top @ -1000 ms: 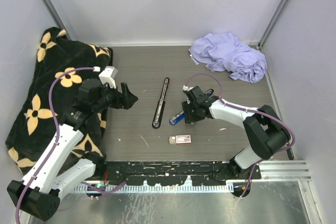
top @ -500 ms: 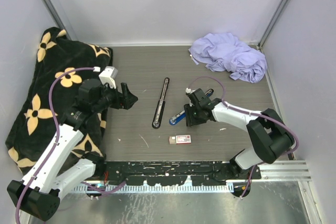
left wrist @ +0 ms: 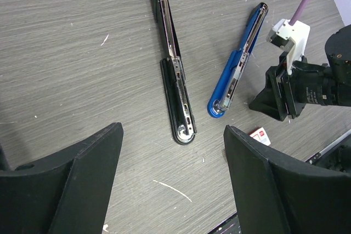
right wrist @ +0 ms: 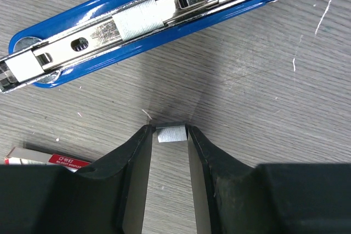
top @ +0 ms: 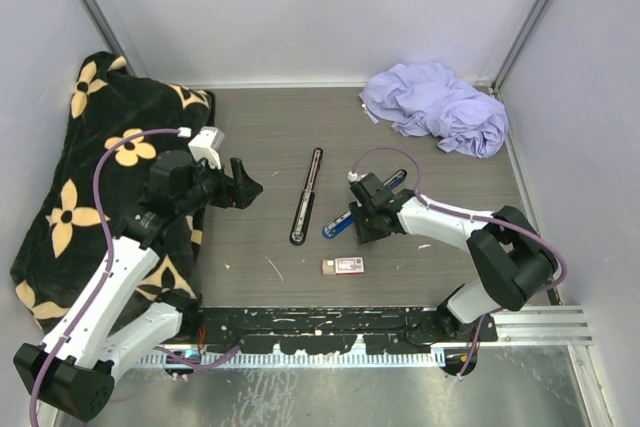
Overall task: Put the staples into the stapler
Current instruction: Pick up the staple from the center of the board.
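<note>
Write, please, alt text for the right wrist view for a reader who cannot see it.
The right tool pinches a silver staple strip between its two black fingers, just below an opened blue stapler lying diagonally with its metal channel facing up. A red-labelled staples box peeks in at lower left, on the grey wood-grain table.

Blue stapler just ahead of right pincer; staples box beside

Black stapler, blue stapler unfolded; probably staples box.

Robot lab cell; panel walls, aluminium frame
</note>
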You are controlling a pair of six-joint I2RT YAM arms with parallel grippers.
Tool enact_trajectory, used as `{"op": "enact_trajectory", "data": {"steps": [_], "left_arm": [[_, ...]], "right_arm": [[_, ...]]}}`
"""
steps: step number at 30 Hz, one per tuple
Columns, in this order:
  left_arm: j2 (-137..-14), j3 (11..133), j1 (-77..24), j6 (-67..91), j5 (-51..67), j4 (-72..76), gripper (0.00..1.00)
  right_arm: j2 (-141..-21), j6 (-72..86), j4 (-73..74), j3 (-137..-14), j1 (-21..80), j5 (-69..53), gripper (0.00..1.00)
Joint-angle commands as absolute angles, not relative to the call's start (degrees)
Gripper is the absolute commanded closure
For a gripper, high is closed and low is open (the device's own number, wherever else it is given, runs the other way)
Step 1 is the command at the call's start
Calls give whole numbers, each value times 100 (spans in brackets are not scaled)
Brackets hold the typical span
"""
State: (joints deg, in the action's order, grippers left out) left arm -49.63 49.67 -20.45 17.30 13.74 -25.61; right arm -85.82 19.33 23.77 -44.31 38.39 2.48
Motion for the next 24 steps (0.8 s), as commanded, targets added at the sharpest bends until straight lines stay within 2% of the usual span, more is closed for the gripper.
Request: {"op": "enact_trajectory", "data": {"steps": [1, 18, 24], "left_arm": [[-4859, 4979, -2015, 1714, 1445, -2435, 24], [-4883, 4977, -2013, 1721, 1444, -2432, 23], [-4905, 4983, -2013, 1723, 1457, -2426, 23]], "right_arm": [[-8780, 1927, 2787, -4573, 4003, 564, 63], [-8815, 2035, 3078, -4855, 4091, 774, 73], [-8751, 2007, 3573, -5458, 4078, 732, 74]]}}
